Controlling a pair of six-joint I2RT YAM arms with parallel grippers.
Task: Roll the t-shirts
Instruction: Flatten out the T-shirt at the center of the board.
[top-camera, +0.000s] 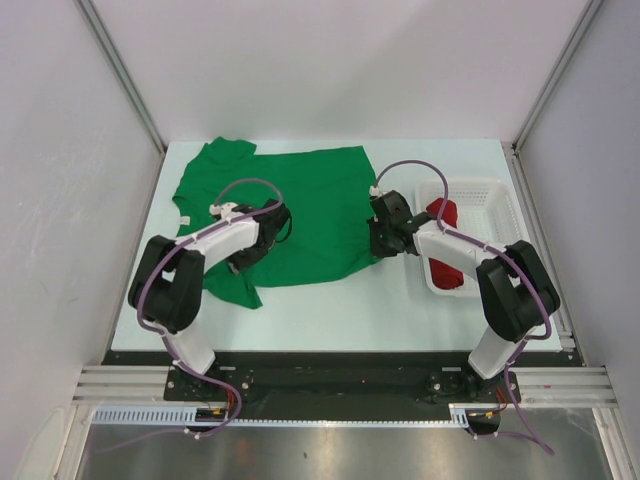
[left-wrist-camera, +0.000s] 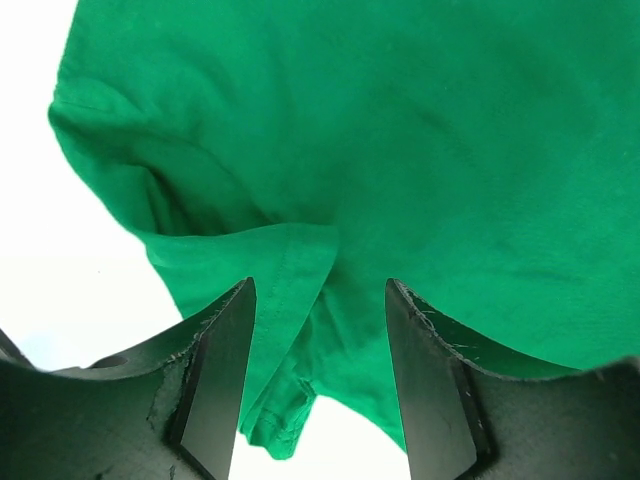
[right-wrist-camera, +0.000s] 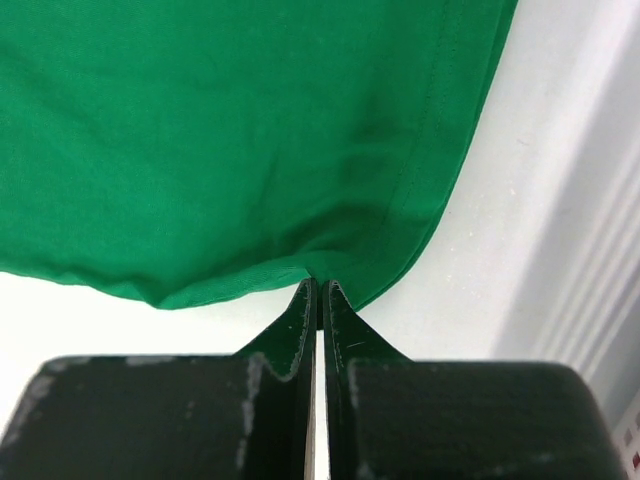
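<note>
A bright green t-shirt (top-camera: 320, 200) lies spread flat on the white table, its neck at the far left. My left gripper (top-camera: 268, 238) hovers over its near-left part. In the left wrist view that gripper (left-wrist-camera: 320, 285) is open, its fingers either side of a loose fold of the green cloth (left-wrist-camera: 400, 130). My right gripper (top-camera: 378, 245) is at the shirt's near-right corner. In the right wrist view it (right-wrist-camera: 320, 283) is shut on the hem of the green t-shirt (right-wrist-camera: 200, 130), which puckers at the tips. A red t-shirt (top-camera: 447, 272) lies rolled in the basket.
A white mesh basket (top-camera: 490, 190) stands at the right of the table, right beside my right arm. Metal frame posts and grey walls close in the table (top-camera: 300, 320) on the left, right and back.
</note>
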